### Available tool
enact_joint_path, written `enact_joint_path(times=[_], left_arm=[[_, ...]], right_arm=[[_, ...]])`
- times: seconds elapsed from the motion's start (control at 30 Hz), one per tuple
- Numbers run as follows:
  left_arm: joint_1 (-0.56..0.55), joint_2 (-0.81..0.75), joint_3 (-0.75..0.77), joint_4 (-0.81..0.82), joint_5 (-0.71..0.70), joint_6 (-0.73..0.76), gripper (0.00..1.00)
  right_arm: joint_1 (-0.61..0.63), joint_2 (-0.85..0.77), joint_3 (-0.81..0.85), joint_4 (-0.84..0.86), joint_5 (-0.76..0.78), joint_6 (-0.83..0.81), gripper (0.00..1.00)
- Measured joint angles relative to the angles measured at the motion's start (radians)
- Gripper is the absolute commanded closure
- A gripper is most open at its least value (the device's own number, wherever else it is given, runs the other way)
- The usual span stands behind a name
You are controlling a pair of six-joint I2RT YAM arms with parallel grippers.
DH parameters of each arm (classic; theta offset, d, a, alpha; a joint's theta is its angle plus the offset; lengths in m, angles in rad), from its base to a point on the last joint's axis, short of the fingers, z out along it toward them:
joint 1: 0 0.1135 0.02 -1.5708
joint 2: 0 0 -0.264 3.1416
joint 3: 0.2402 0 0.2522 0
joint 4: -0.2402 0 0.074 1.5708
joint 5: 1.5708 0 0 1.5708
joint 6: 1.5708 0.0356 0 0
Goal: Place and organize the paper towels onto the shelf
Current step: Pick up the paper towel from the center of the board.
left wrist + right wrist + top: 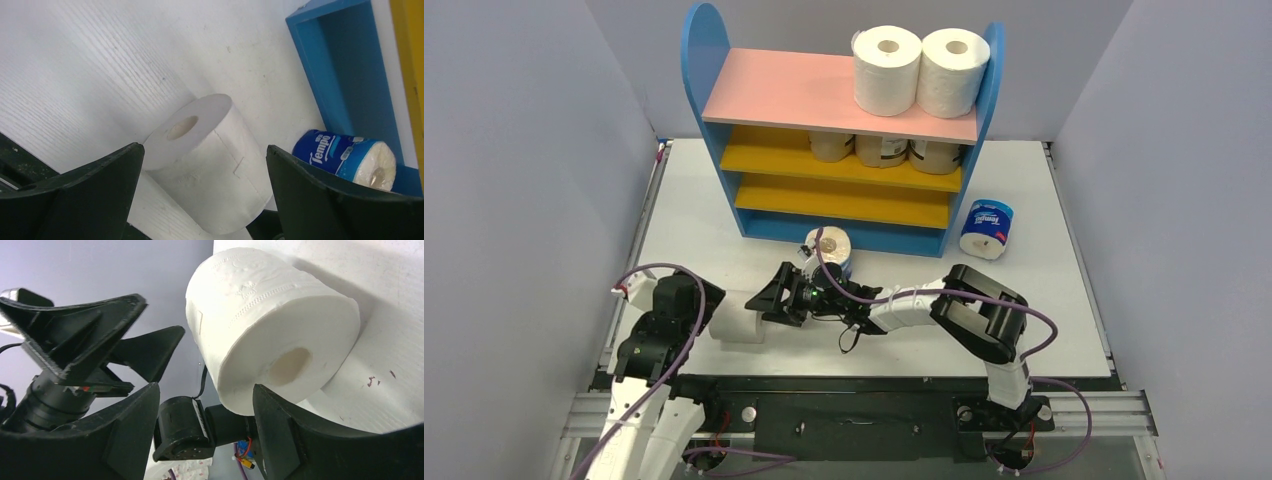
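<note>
A plain white paper towel roll (742, 320) lies on its side on the table near the front left. My left gripper (714, 316) stands open at its left end; in the left wrist view the roll (210, 165) sits between the wide-spread fingers (204, 149). My right gripper (766, 300) is open at the roll's right end, and in the right wrist view the roll (270, 330) lies just past its fingertips (202, 390), with nothing between them. The shelf (844, 100) holds two white rolls (919, 70) on the pink top and three tan rolls (882, 148) below.
A blue-and-white wrapped roll (829, 248) stands right behind my right gripper, against the shelf's blue base (345, 75). Another blue-and-white roll (986, 230) lies on the table right of the shelf. Grey walls close in both sides.
</note>
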Motion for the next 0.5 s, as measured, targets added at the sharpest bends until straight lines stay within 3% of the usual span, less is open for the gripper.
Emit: enact_joint_path(times=[0.5], left_arm=[[-0.013, 0.004, 0.08, -0.04, -0.113, 0.0, 0.06]], right_arm=[[0.005, 0.051, 0.035, 0.016, 0.013, 0.029, 0.33]])
